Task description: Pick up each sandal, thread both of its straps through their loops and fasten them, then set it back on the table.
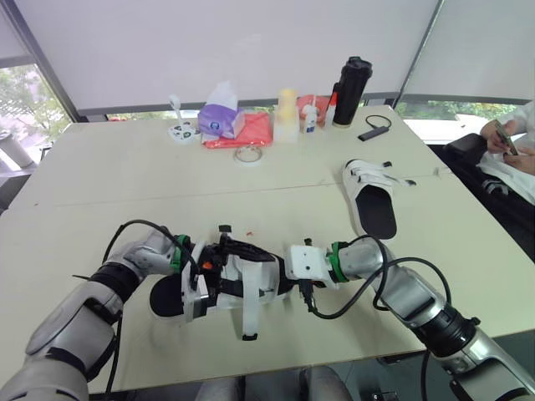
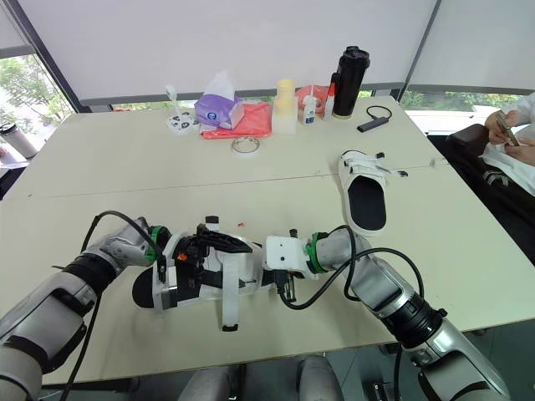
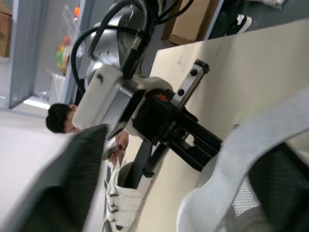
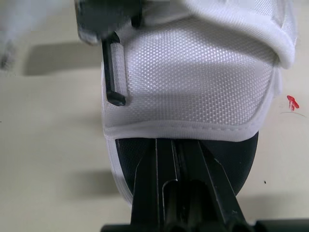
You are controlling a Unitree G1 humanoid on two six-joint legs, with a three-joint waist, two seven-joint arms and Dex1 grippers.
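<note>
1. Down at six o'clock on the desk [image 1: 125,184] is the sandal [image 1: 242,280], lying crosswise between the two arms.
2. It is white, with woven mesh straps over a black footbed, and its bare black end pokes out toward nine o'clock.
3. One white strap [image 1: 249,322] hangs loose off the near side, pointing to six o'clock, unfastened.
4. The right end effector [image 4: 177,145] is at the three o'clock end. Its fingers are pressed close together, tucked under a strap's edge over the black footbed.
5. Just past those fingers, the right wrist view shows a broad mesh strap with a slim loop bar [image 4: 115,72] at its edge.
6. The left end effector [image 1: 207,280] sits against the nine o'clock half of the sandal, and it is wide open; whether its opening is changing cannot be told.
7. The second sandal [image 1: 374,200], in the same white and black, lies flat on the desk at two o'clock, well apart from the first, with strap ends sticking out toward three o'clock.
</note>
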